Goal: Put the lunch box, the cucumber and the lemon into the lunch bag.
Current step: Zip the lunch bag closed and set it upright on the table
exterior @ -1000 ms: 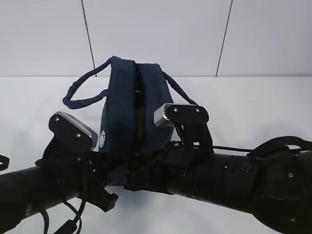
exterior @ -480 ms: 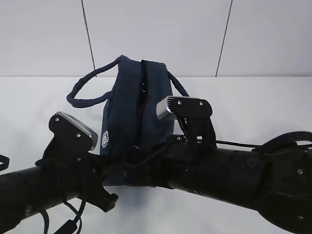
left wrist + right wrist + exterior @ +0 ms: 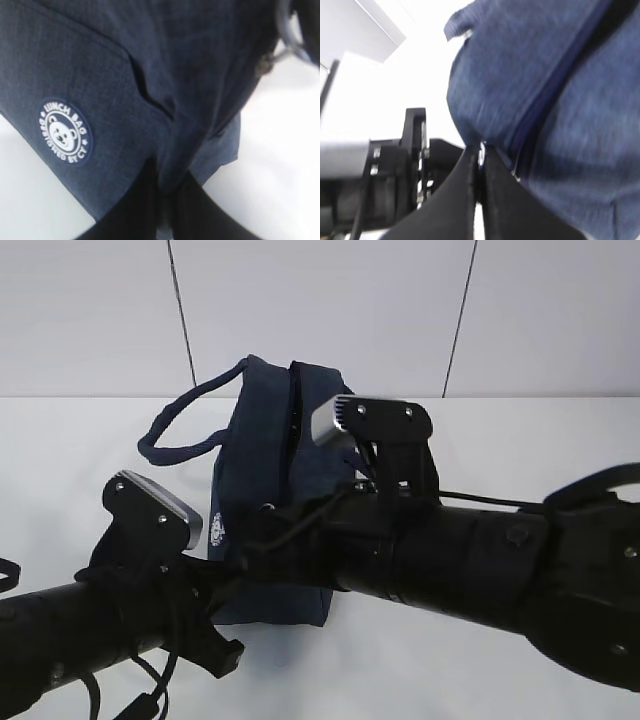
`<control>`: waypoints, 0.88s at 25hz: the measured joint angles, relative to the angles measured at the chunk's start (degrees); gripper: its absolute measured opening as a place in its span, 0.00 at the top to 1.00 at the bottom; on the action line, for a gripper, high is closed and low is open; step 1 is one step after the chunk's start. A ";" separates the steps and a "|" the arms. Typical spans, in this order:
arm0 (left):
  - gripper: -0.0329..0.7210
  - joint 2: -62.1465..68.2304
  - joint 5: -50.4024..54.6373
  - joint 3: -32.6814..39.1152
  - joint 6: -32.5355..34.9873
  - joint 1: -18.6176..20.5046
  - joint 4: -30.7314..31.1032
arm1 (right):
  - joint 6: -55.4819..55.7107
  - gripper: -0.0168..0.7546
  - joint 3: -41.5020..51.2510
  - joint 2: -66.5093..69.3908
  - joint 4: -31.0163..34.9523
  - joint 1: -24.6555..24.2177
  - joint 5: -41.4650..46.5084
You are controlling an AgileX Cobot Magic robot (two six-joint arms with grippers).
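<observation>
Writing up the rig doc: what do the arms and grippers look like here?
Both arms are matte black tubes with visible screws. The left arm and right arm each carry a wrist camera in a black bracket with a silver ribbed end. Thin black cables loop along them. The left gripper and right gripper have smooth black tapered fingers. No markings visible.

You have the lunch bag (image 3: 265,510) standing upright on the table (image 3: 520,455), a little left of centre, its top seam running from near to far. One handle (image 3: 180,425) loops out to its left. Both arms lie across the near edge in front of the bag: the left arm (image 3: 90,625) low at near left, the right arm (image 3: 480,570) reaching in from near right. The left gripper (image 3: 167,205) sits at the bag's near lower corner; the right gripper (image 3: 480,170) sits at its near end beside the seam.
</observation>
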 joint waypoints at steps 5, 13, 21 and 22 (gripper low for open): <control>0.93 -0.24 -0.24 0.52 -0.60 0.00 0.00 | -5.93 1.00 -5.21 0.00 0.00 -0.10 6.64; 0.94 -1.82 -1.09 3.01 -1.40 0.00 0.13 | -9.30 1.00 -10.71 0.00 0.00 -1.03 10.55; 0.94 -1.95 -1.47 3.24 -1.84 0.00 1.79 | -11.60 1.00 -12.19 0.00 -0.21 -5.02 11.72; 0.94 -1.95 -1.51 3.24 -1.96 0.00 2.05 | -11.60 1.00 -12.43 0.00 -0.21 -5.86 11.82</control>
